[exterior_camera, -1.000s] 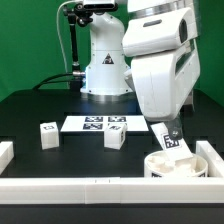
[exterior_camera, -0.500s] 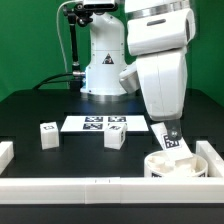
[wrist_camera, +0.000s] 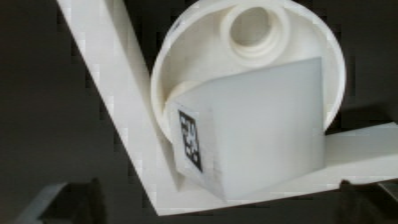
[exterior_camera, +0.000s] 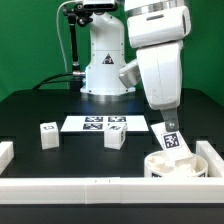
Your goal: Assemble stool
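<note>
The gripper (exterior_camera: 170,126) hangs wide open, holding nothing, just above a stool leg (exterior_camera: 170,143) propped on the round seat (exterior_camera: 190,166).

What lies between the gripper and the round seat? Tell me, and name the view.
A tagged white leg rests on the seat, directly below the open gripper; the exterior view shows it.

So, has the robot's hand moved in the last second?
Yes. The gripper has shifted slightly sideways, and is now about as high above the round seat as before.
</note>
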`<control>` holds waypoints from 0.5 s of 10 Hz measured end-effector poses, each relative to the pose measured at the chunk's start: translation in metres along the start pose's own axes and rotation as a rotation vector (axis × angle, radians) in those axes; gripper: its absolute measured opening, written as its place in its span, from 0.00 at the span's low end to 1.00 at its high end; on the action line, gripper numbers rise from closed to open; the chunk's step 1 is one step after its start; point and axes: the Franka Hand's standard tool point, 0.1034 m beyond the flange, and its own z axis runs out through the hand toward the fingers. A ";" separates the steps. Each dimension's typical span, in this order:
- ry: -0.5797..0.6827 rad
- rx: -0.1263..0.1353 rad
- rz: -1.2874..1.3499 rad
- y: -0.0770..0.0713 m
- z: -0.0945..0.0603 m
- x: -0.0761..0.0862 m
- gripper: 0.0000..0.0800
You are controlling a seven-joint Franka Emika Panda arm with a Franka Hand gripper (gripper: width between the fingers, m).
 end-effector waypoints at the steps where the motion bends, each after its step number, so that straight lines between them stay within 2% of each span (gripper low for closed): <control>1: 0.000 0.000 0.001 0.000 0.000 0.000 0.81; 3: 0.000 -0.004 -0.005 -0.002 0.004 -0.001 0.81; 5: -0.005 0.006 -0.015 -0.010 0.014 -0.007 0.81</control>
